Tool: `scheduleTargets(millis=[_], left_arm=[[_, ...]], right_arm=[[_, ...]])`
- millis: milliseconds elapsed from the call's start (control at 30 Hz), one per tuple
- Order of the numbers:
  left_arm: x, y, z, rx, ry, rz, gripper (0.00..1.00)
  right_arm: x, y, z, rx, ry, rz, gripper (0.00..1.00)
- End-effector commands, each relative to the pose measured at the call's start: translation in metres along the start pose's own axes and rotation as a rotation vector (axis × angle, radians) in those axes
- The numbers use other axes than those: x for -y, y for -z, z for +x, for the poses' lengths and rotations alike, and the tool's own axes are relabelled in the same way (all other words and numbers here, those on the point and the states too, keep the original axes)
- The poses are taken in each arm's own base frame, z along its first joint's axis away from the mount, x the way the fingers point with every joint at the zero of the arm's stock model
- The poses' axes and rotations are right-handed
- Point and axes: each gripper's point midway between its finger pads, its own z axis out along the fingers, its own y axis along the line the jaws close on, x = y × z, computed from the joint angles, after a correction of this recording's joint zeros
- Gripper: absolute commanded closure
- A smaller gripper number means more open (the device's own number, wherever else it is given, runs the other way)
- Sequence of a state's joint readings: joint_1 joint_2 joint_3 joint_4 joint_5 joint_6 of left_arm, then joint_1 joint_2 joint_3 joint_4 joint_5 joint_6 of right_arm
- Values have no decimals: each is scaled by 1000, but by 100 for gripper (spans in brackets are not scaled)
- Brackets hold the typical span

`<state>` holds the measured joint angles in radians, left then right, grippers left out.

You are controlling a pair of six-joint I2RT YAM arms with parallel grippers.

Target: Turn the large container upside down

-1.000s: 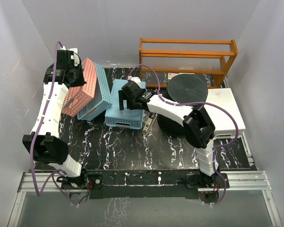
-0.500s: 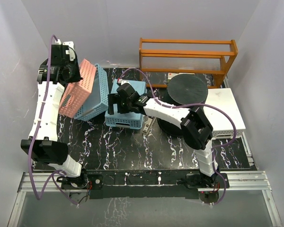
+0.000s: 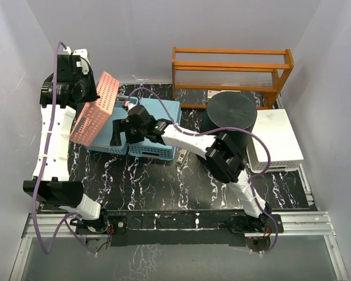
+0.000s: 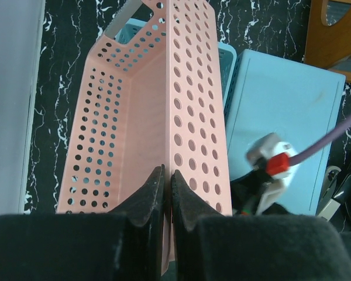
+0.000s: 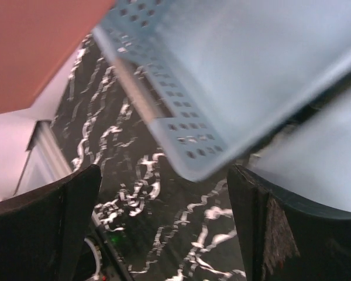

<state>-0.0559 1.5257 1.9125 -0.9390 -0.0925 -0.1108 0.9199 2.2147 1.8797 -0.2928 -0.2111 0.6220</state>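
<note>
A round black bucket is at the back right of the table, with a flat round face up and its wider part below. Neither gripper is near it. My left gripper (image 3: 89, 93) is shut on the long wall of the large container, a pink perforated basket (image 3: 96, 114), and holds it tilted above the table's left side. In the left wrist view the fingertips (image 4: 158, 181) pinch the pink basket's wall (image 4: 190, 117). My right gripper (image 3: 117, 133) is open and empty, low beside a blue basket (image 5: 234, 70); it also shows in the right wrist view (image 5: 164, 199).
Two light blue baskets (image 3: 155, 126) lie side by side mid-table, under and beside the right arm. A white basket (image 3: 278, 143) sits to the right of the bucket. An orange wooden rack (image 3: 231, 67) stands at the back. White walls enclose the table.
My left gripper lifted the pink basket up and to the left. The blue basket that leaned on it now lies flat. My right gripper reached further left across the blue baskets.
</note>
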Motion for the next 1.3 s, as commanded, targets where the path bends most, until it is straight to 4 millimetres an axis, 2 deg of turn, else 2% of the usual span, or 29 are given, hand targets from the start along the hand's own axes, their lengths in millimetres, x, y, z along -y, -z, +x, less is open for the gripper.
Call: scheduleTargets(millis=[0,67,133,267,333,433,567,667,733,767,1000,1033,1100,1267], left_arm=[[-9,39,-20,102,14,-32,100],[-12,45,-24,123,18,-43,100],[-13,53,-29,152,24,-46,100],[-9,68,-42,209,46,-17,100],[-2,76,-48,240,58,25,100],[9,88,-55,279,74,90,100],[21,95,-60,305,88,162,100],[30,90,-58,292,93,206,100],[32,86,-54,276,98,217,100],[32,96,-54,295,99,223,100],[34,98,-48,286,92,238,100],[35,97,-46,283,90,247,100],[37,95,-43,275,92,256,100],[39,92,-37,261,96,267,100]], right_arm=[[-64,-22,19,-69,19,-198,12],[-74,-16,12,-60,38,-204,13],[-76,-1,2,-23,74,-180,13],[-72,57,-37,127,158,-58,10],[-50,85,-49,182,171,55,9],[-1,127,-64,248,126,230,7],[85,154,-59,244,-5,405,7],[113,153,-56,210,-55,459,6],[123,144,-51,176,-67,499,6],[127,139,-49,160,-75,515,6],[164,114,-23,98,-168,647,4],[164,109,-21,94,-174,631,4],[151,93,-19,73,-167,528,4],[92,62,-26,53,-93,167,6]])
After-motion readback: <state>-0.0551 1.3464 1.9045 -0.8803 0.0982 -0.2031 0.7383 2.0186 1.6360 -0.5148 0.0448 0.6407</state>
